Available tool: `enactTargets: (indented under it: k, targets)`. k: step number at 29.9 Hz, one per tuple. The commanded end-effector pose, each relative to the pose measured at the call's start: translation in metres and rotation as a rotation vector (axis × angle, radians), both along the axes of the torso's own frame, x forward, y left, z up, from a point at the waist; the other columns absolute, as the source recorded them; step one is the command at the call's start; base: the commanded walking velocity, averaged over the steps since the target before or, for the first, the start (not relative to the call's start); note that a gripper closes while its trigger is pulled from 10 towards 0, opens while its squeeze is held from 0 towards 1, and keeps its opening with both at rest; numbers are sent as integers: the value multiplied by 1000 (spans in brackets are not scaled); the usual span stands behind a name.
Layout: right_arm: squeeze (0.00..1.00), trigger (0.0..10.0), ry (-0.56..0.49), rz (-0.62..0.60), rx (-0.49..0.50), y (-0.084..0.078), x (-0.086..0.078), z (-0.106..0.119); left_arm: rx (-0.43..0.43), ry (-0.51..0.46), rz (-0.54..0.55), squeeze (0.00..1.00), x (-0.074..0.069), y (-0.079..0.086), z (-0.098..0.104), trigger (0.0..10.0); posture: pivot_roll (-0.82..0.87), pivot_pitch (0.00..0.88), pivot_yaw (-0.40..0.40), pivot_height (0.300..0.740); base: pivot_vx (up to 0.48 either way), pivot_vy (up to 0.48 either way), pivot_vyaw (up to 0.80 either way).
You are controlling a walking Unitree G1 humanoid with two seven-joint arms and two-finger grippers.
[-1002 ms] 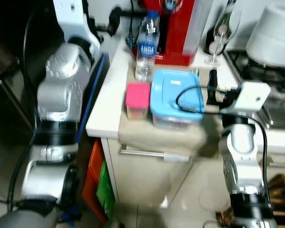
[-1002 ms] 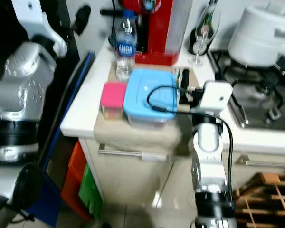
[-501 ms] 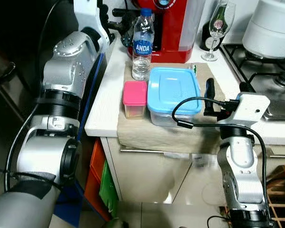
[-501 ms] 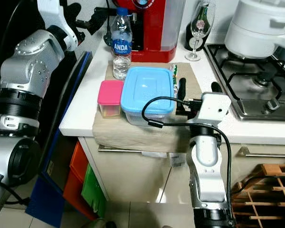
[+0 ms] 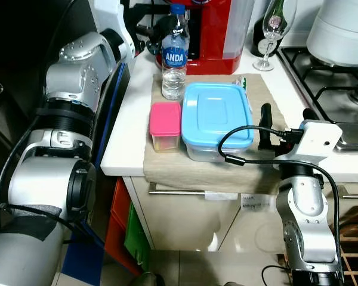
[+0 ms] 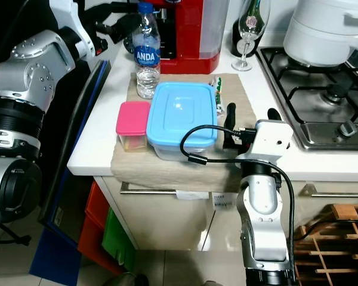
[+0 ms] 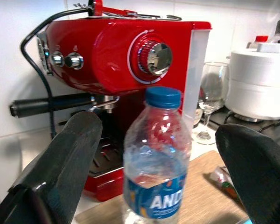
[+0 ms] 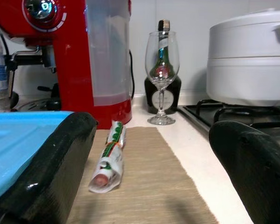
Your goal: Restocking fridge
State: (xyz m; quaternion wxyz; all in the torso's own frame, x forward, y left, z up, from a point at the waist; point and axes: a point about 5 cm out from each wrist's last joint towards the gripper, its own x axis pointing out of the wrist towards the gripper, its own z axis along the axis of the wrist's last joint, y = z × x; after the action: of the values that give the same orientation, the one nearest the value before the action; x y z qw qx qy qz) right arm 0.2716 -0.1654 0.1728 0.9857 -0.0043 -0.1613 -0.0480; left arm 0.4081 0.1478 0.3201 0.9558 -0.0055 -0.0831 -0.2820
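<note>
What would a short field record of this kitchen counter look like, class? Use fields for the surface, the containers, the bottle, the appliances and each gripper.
surface: white counter with a beige mat
containers: blue-lidded box beside small pink-lidded box, both on the mat
bottle: water bottle upright, behind the boxes
small item: wrapped snack on the mat, right of the blue-lidded box
appliances: red coffee machine, gas hob, white cooker
glass: wine glass by the hob
left gripper: open, facing the bottle
right gripper: open, at the mat's right edge

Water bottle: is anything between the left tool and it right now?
Nothing visible. In the left wrist view the water bottle stands between the open fingers of the left tool, with the red coffee machine close behind it.
</note>
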Motion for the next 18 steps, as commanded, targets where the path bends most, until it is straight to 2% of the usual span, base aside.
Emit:
enactTargets:
  k: [1, 14, 18]
  targets:
    - [0, 10000, -15, 15, -10, 3, 0, 7, 39, -47, -5, 0, 0, 2, 12, 10000, -122, 86, 98, 740, 0, 0, 0]
    - [0, 10000, -18, 33, -8, 8, 0, 11, 81, -88, -66, 0, 1, -10, 15, 10000, -111, 118, 96, 740, 0, 0, 0]
    - [0, 10000, -19, 36, -9, 9, 0, 12, 97, -98, -50, 0, 3, -13, 12, 10000, -112, 120, 93, 740, 0, 0, 0]
